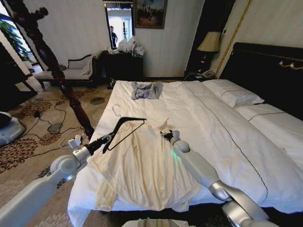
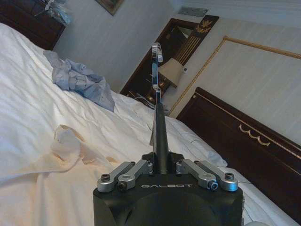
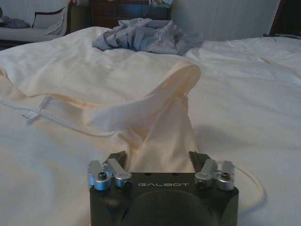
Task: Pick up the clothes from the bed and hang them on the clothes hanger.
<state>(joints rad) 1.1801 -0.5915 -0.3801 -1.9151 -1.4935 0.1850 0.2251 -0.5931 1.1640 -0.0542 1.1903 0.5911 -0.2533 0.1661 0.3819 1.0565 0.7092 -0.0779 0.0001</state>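
Note:
The cream-yellow clothes (image 1: 137,170) lie spread on the near left part of the white bed (image 1: 227,123). My right gripper (image 1: 166,135) is at the collar end, open around a bunch of the cloth (image 3: 155,108), which stands up in a peak beyond the fingers. My left gripper (image 1: 108,138) hovers over the garment's left shoulder, shut on the black clothes hanger (image 1: 127,120). The hanger's frame points toward the collar, just above the cloth. In the left wrist view the hanger (image 2: 160,122) stands edge-on out of the closed gripper (image 2: 161,167), with the clothes (image 2: 70,150) beside it.
A smaller grey garment (image 1: 146,90) lies crumpled at the bed's far end. Pillows (image 1: 234,94) and a black headboard (image 1: 265,66) are at the right. A dark carved bedpost (image 1: 61,71) stands left of the bed, above patterned carpet with cables (image 1: 47,127).

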